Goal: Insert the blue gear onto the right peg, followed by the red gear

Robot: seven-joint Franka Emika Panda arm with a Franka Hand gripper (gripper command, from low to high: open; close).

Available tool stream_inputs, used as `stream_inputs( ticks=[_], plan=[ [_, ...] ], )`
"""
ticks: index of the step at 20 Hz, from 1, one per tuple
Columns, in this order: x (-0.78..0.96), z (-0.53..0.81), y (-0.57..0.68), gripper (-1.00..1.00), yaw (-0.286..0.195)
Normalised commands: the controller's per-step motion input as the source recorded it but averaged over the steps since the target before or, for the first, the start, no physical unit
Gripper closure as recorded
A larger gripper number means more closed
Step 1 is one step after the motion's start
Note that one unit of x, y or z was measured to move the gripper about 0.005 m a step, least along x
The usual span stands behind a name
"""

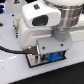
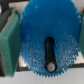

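The blue gear fills the wrist view, lying flat with its toothed rim sharp. A dark peg pokes up through its centre hole. No second pin shows, so I cannot tell whether this is the right peg. Green finger pads press against the gear's rim on one side, and another pad shows at the opposite rim. My gripper is shut on the blue gear. In the exterior view my gripper hangs low over the black-framed plate, with the blue gear showing beneath it. The red gear is out of view.
The white arm and wrist housing block most of the exterior view. A black cable runs along the white table from the exterior view's left toward the plate. Dark equipment stands at the back left.
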Motion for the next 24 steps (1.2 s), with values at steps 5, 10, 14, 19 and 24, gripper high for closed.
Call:
stream_inputs(
  ticks=[5,10,14,19,24],
  plan=[
    [-0.23,0.63,0.29,-1.0,0.0],
    [-0.34,0.48,0.31,-1.0,0.0],
    [-0.66,0.22,0.36,-1.0,0.0],
    [-0.78,-0.03,0.1,-1.0,0.0],
    [-0.73,-0.05,0.12,-1.0,0.0]
  ],
)
